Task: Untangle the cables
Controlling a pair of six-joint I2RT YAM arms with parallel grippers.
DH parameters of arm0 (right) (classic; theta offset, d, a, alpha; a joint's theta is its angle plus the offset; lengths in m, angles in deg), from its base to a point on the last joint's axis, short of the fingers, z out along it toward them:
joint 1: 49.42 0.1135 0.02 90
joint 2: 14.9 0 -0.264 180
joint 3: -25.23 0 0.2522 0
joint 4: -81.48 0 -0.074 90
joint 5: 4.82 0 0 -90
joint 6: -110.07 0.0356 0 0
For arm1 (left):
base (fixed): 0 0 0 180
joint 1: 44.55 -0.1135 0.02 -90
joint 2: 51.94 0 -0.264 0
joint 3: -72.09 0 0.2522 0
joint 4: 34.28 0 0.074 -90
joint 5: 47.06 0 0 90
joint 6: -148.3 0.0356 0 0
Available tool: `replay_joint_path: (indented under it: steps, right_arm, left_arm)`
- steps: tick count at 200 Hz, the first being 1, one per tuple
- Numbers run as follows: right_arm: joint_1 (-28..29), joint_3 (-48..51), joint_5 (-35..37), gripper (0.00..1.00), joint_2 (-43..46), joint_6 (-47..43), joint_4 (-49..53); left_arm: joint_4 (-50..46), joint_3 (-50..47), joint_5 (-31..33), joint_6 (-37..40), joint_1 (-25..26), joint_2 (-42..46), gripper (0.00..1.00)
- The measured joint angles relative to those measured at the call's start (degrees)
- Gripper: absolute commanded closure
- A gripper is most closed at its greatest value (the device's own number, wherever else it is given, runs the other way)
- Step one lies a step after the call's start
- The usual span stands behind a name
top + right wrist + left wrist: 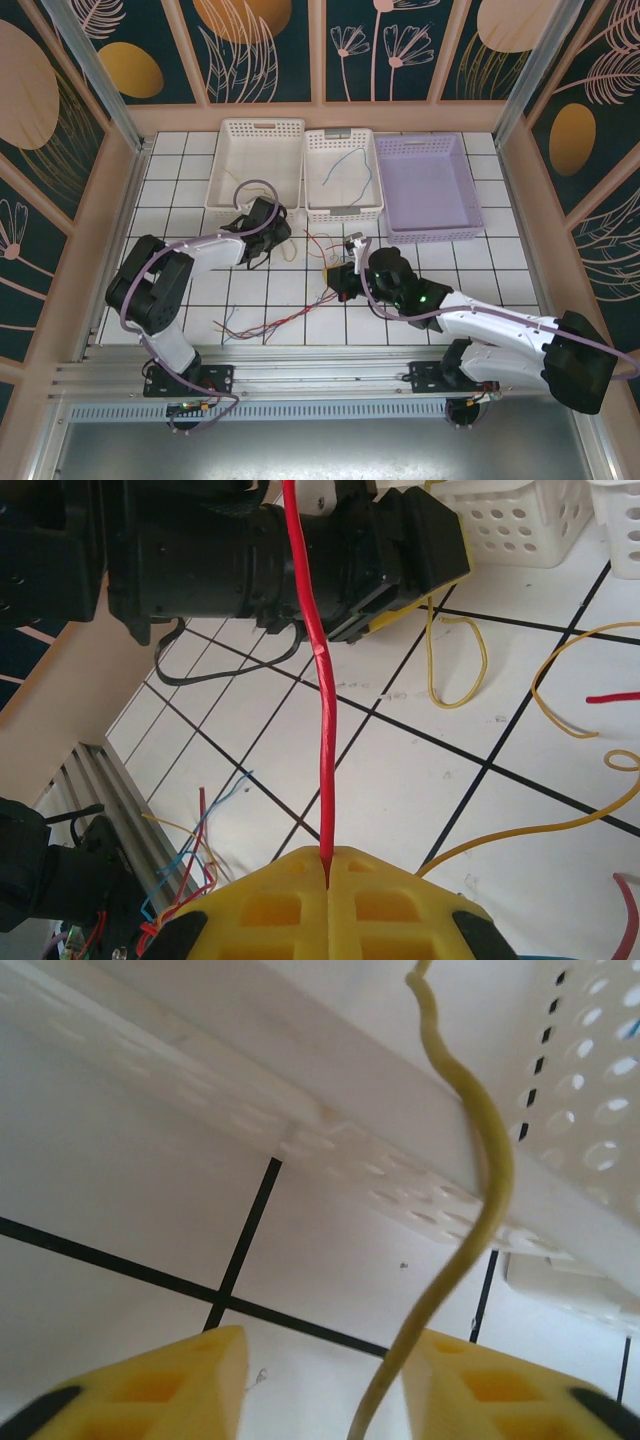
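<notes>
The cables are thin loose wires. A yellow cable [490, 1180] hangs between the spread fingers of my left gripper [325, 1360], close to the right finger [470, 1380] and not clamped. That gripper [268, 240] is low over the tiles by the front wall of the white baskets. My right gripper [328, 865] is shut on a red cable [322, 680], which sticks out from the jaws. In the top view my right gripper [345, 275] is at mid-table, beside a small tangle of yellow and red cables [322, 250]. More red and blue cables [262, 322] trail toward the front left.
Three baskets line the back: a white basket [225, 150] on the left, a white basket [343, 212] in the middle holding a blue wire [345, 160], and a purple basket [430, 235] on the right. The left arm [250, 550] is close to the left of my right gripper.
</notes>
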Motion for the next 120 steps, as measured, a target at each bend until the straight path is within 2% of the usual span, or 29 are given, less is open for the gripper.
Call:
replay_joint_path:
  steps: [29, 64, 88, 120]
  right_arm:
    - [0.0, 0.0, 0.0, 1.0, 0.0, -0.3, 0.0]
    - [0.0, 0.0, 0.0, 1.0, 0.0, -0.4, 0.0]
    - [0.0, -0.1, 0.0, 1.0, 0.0, -0.4, 0.0]
    - [0.0, -0.1, 0.0, 1.0, 0.4, -0.4, 0.5]
  left_arm:
    - [0.0, 0.5, 0.2, 0.9, 0.0, -0.5, 0.81]
    - [-0.2, 1.6, 0.2, 1.4, 0.0, -0.5, 0.88]
    - [-0.3, 2.0, 0.2, 2.1, 0.0, -0.7, 1.0]
    - [-1.8, 2.7, -0.1, 2.9, 0.0, -0.7, 1.0]
